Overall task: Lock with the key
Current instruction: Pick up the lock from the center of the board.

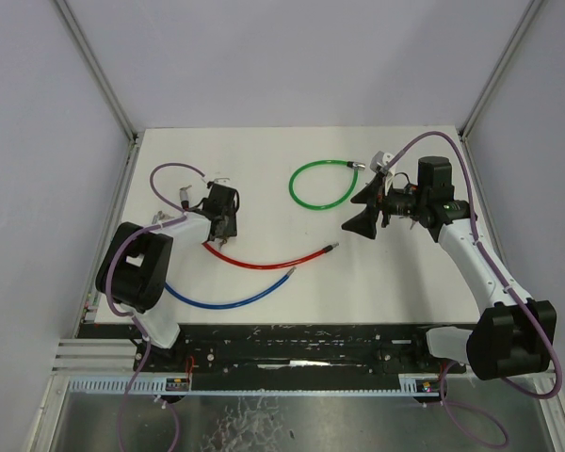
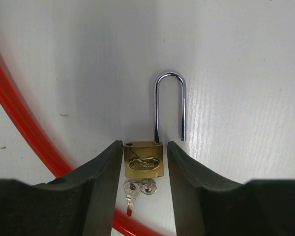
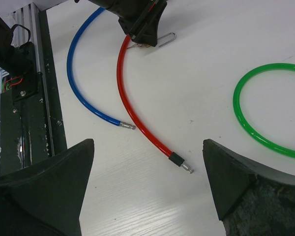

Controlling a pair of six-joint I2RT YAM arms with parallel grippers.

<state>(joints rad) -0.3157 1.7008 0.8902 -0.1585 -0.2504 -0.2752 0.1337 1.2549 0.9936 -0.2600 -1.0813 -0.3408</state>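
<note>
A brass padlock (image 2: 143,160) lies flat on the white table, and its long steel shackle (image 2: 169,105) stands open with the free end out of the body. Two small silver keys (image 2: 137,189) lie against the lock's bottom edge. Whether one sits in the keyhole I cannot tell. My left gripper (image 2: 145,143) straddles the lock body: the left finger touches its side and a thin gap shows at the right finger. In the top view that gripper (image 1: 224,212) covers the lock. My right gripper (image 3: 148,147) hovers wide open over bare table, holding nothing.
A red cable (image 1: 264,261) curves close beside the lock, and its metal tip (image 3: 187,168) lies below the right gripper. A blue cable (image 1: 226,301) lies nearer the front edge. A green cable loop (image 1: 320,184) sits at the back, beside the right arm.
</note>
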